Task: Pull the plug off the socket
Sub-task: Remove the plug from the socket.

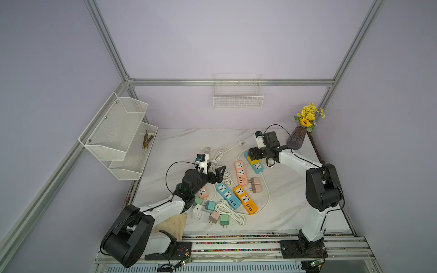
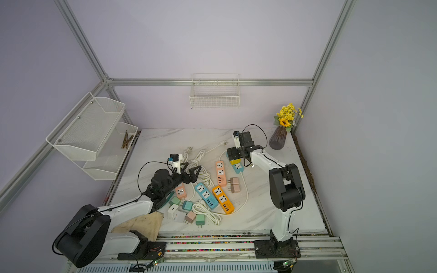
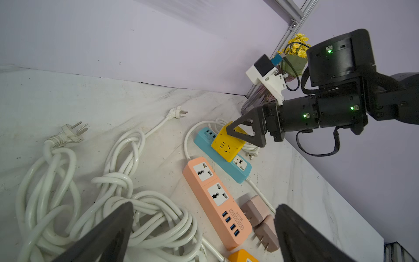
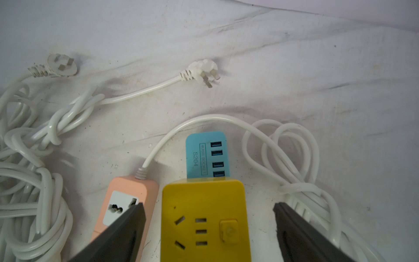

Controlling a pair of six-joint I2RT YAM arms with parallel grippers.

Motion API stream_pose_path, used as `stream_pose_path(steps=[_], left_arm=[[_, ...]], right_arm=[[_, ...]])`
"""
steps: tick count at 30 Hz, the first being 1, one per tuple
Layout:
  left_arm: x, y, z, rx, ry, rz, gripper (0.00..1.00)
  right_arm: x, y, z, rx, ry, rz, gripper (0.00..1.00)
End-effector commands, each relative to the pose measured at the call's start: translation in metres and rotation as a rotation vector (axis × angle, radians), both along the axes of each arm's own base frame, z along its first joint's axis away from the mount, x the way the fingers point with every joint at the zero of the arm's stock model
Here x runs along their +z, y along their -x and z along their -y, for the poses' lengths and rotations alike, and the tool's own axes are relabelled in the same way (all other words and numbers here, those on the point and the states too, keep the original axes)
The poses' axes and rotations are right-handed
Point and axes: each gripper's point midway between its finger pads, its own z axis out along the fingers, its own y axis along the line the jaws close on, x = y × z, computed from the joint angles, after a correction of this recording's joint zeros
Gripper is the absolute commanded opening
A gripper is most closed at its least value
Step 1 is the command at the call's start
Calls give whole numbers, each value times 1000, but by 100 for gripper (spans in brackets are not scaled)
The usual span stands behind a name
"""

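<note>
**Plug and socket.** The plug (image 4: 204, 215) (a yellow cube with outlets of its own on the upper face) is seated on the blue strip (image 4: 205, 154). It covers the outlet next to the row of four USB ports. In the left wrist view the second outlet of the blue strip (image 3: 239, 162) is uncovered. The blue strip lies flat on the table (image 1: 283, 189), in the far right part and near the vase (image 1: 295, 140). The peach strip (image 4: 127, 192) lies just beside it on the robot's left, roughly parallel. A small loop of cable (image 4: 285, 156) lies on the other side.

**Right gripper.** The right gripper (image 4: 208, 206) straddles the plug with its jaws spread. One of the fingers (image 4: 127, 226) stands on each side of the cube. The right wrist view shows a clear gap between each finger and the plug's side walls, so nothing is clamped. In the left wrist view the nearer finger crosses the plug's upper edge. How far down the sides the tips reach cannot be told.

**Left gripper.** The left gripper (image 3: 205, 205) is spread wide and holds nothing. In both top views it hangs above the knotted bundle (image 3: 118, 179) of white cable, on the left side of the peach strip and well apart from the plug. Two pink adapters (image 3: 260, 217) lie beside the USB end of the peach strip, prongs pointing toward it.
</note>
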Motion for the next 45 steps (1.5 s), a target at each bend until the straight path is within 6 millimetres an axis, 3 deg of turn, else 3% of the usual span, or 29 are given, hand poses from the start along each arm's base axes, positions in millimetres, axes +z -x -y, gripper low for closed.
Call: stream_pose_path(steps=[1, 10, 14, 18, 24, 25, 28, 31, 37, 42, 45], left_arm=[[7, -1, -4, 14, 13, 35, 100], [6, -1, -4, 12, 17, 29, 100], [5, -2, -3, 13, 19, 24, 100], [6, -4, -2, 12, 52, 11, 100], [12, -16, 15, -56, 184, -94, 100], [1, -22, 21, -70, 192, -144, 100], [-3, -34, 47, -167, 231, -221, 100], [-28, -55, 66, -168, 281, -400, 100], [-74, -90, 120, -181, 364, -720, 62], [-111, -104, 146, -80, 258, -937, 52], [-115, -112, 157, -58, 211, -967, 49]], right_arm=[[-15, 6, -2, 34, 112, -72, 92], [-26, 7, -5, 62, 196, -94, 73], [-24, 9, -7, 80, 203, -94, 53], [-26, 16, -1, 86, 238, -99, 42], [-25, 37, 11, 105, 249, -47, 39], [-26, 40, 13, 106, 242, -38, 39], [-28, 51, 18, 111, 214, -31, 39], [-28, 55, 24, 91, 200, -34, 38], [-28, 57, 31, 63, 150, -32, 37], [-24, 57, 30, 63, 126, -30, 37], [-26, 57, 29, 65, 117, -35, 37]])
